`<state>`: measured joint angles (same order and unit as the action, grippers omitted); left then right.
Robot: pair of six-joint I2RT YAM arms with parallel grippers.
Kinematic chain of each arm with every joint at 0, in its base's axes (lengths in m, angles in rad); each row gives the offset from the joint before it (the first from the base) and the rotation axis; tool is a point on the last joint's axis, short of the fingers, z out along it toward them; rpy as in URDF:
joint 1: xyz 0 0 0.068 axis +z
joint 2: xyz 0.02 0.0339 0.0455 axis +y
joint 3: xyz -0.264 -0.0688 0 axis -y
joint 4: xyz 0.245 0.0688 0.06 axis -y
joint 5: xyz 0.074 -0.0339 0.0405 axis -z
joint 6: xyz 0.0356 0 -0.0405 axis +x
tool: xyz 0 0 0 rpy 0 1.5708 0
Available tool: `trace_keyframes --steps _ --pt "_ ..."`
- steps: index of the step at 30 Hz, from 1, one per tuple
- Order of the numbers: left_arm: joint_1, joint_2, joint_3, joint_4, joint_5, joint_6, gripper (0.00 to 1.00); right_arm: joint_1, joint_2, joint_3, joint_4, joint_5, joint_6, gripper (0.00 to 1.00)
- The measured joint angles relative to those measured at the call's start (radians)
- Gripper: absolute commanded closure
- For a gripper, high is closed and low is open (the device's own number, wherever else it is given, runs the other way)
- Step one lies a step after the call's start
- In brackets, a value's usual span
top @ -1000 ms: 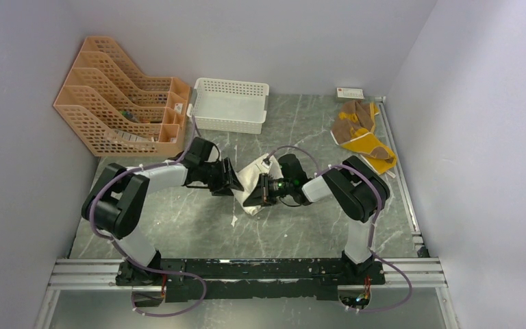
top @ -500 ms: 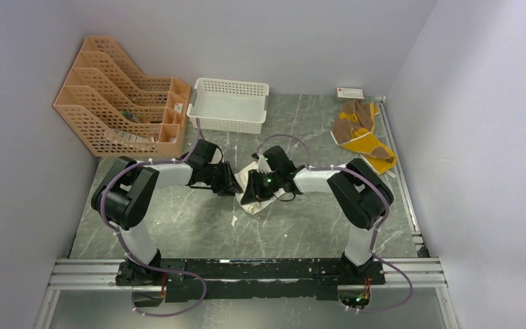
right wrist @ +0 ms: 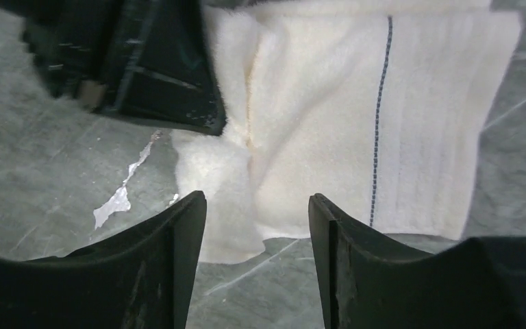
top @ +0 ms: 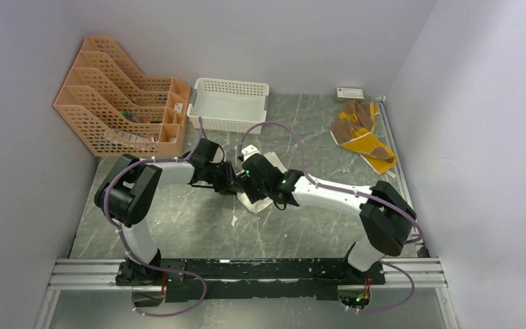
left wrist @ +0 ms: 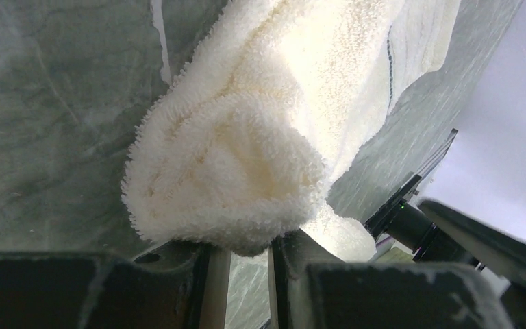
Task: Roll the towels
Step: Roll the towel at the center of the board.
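The cream towel (top: 263,201) lies mid-tabletop (top: 192,226). Its left end is bunched into a loose, fat roll, and the rest lies flat to the right, a thin blue stitched line running across it. The left gripper (left wrist: 245,255) has narrowed over the last second and now has its fingers nearly together, pinching that bunched end at their tips. The right gripper (right wrist: 257,205), shut a second ago, has let go. Its fingers stand apart just over the towel's near edge and hold nothing, and its arm has lifted them higher above the cloth. This looks like a handover: the left holds the roll while the right takes a fresh hold. The roll is only begun. The brown and yellow towel (top: 360,134) lies unrolled at the far right, well apart from the white basket (top: 229,104).
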<state>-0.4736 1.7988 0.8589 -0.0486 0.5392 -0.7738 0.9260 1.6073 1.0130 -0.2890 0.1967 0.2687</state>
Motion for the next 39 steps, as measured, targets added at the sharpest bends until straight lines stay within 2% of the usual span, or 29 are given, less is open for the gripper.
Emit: trace_keyframes --steps 4,9,16,28,36,39 --pt "0.0 0.006 0.005 0.0 0.007 0.006 0.8 0.093 -0.04 0.0 0.006 0.13 -0.05 0.42" --pt "0.0 0.008 0.006 -0.001 0.009 0.01 0.8 0.168 -0.005 0.0 0.012 0.21 -0.09 0.41" --pt "0.0 0.016 0.011 0.0 0.019 0.015 0.8 0.223 0.061 0.0 0.032 0.255 -0.128 0.37" --pt "0.0 0.027 0.018 0.005 0.035 0.022 0.8 0.271 0.19 0.009 0.055 0.335 -0.151 0.37" --pt "0.0 0.034 0.031 -0.01 0.042 0.031 0.77 0.274 0.235 0.038 0.049 0.43 -0.082 0.53" --pt "0.0 0.034 0.038 -0.023 0.042 0.037 0.76 0.269 0.241 0.038 0.048 0.449 -0.047 0.68"
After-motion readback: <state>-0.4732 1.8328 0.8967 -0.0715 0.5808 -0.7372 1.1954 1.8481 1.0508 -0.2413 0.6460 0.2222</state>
